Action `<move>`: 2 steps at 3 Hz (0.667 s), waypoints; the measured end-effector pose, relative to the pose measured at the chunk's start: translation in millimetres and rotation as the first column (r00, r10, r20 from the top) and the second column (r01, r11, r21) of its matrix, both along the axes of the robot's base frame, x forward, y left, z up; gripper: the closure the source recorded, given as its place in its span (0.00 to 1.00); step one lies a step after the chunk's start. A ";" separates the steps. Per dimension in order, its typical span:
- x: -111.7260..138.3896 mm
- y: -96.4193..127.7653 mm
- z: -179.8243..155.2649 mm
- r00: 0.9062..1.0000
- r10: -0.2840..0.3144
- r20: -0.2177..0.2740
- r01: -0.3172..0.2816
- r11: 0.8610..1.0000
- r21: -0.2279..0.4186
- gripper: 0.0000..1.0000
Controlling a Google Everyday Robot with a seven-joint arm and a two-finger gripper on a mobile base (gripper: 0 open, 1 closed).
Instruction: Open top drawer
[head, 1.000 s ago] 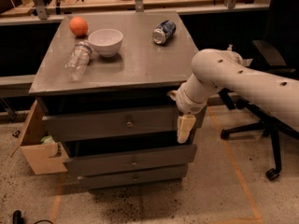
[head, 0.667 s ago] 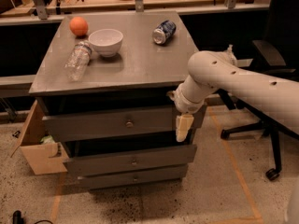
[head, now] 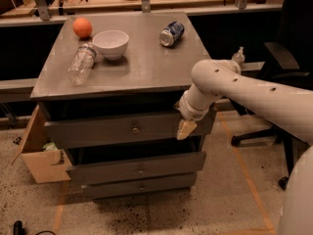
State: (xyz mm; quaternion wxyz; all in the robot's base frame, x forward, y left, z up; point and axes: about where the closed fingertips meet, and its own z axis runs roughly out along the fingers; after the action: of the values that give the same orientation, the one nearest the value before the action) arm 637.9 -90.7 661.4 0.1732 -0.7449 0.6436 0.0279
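Observation:
The top drawer (head: 98,131) is the wide grey front just under the cabinet's top, with a small round metal knob (head: 135,129) at its centre. Its front stands a little forward of the cabinet, with a dark gap above it. My gripper (head: 186,128) hangs from the white arm in front of the right part of this drawer front, to the right of the knob and apart from it. Two narrower grey drawers, the middle one (head: 139,169) and the bottom one (head: 141,185), sit below.
On the cabinet top (head: 146,67) lie an orange (head: 82,27), a white bowl (head: 111,43), a plastic bottle on its side (head: 80,63) and a tipped can (head: 171,34). An open cardboard box (head: 41,153) stands at the left, an office chair (head: 276,62) at the right, and a workbench behind.
My gripper has shifted slightly left along the top drawer front, toward the knob. The drawers and the things on top have not moved.

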 end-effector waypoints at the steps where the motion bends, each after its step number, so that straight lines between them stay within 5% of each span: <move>1: -2.2 0.4 -3.7 1.000 0.009 -0.026 -0.008 1.000 0.013 0.61; 2: -18.5 -6.7 9.0 0.998 0.008 -0.063 -0.006 1.000 0.027 0.85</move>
State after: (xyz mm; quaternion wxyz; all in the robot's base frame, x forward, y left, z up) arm 619.4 -97.4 670.4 0.1627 -0.7436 0.6457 0.0606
